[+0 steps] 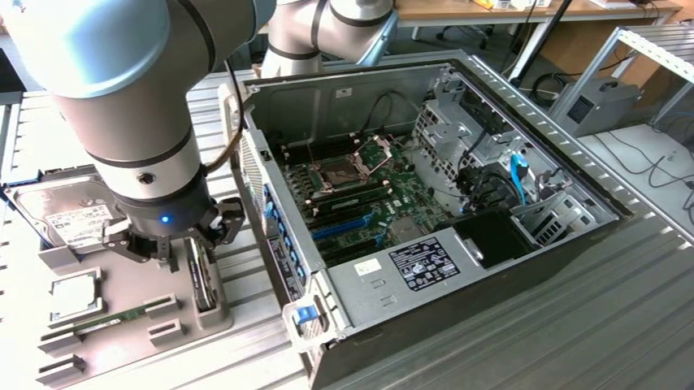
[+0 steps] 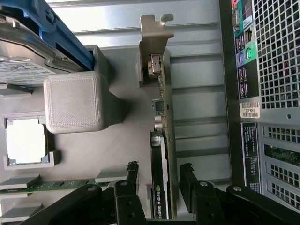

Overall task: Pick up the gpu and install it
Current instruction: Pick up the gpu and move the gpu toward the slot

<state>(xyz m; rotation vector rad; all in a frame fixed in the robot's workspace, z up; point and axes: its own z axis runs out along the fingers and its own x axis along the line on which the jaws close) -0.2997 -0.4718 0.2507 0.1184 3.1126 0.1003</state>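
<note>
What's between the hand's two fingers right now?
The gpu, standing on edge in the grey tray, lies between the open fingers, as the wrist view shows.

The gpu (image 2: 158, 161) has a glossy black edge and bare silver metal bracket (image 2: 152, 40); the holder (image 2: 72, 101) is matt grey plastic, finely ridged; the computer case (image 1: 369, 280), at its three o'clock in the exterior view, dull sheet metal; the table (image 1: 607, 325) ribbed metal.
</note>
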